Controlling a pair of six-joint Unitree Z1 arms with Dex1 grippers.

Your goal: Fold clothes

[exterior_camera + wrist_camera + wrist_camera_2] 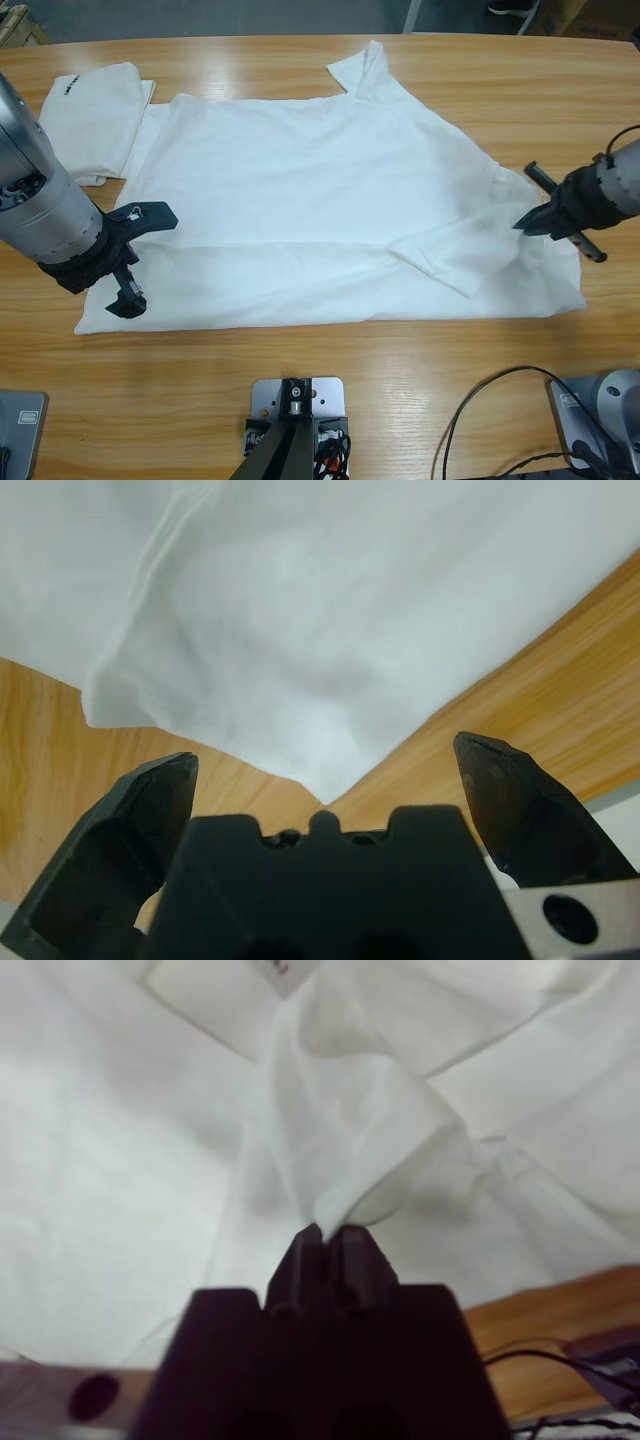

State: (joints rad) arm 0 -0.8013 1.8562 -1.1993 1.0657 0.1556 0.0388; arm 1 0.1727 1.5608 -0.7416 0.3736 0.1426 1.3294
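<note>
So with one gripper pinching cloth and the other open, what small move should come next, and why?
Probably open the right gripper to let go of the cloth. The right gripper is already shut on a pinch of cloth, but the shirt lies spread out on the table.

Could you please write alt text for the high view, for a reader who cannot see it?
A white T-shirt lies spread across the wooden table. The right gripper pinches its edge; the left gripper, open, hovers at its opposite edge. A folded T-shirt lies beside it.

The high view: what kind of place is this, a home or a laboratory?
Probably a robotics lab or test workspace, not a home. A long wooden table holds a spread white T-shirt between two robot arms, the right tool pinching its cloth, and cables lie on the table.
</note>
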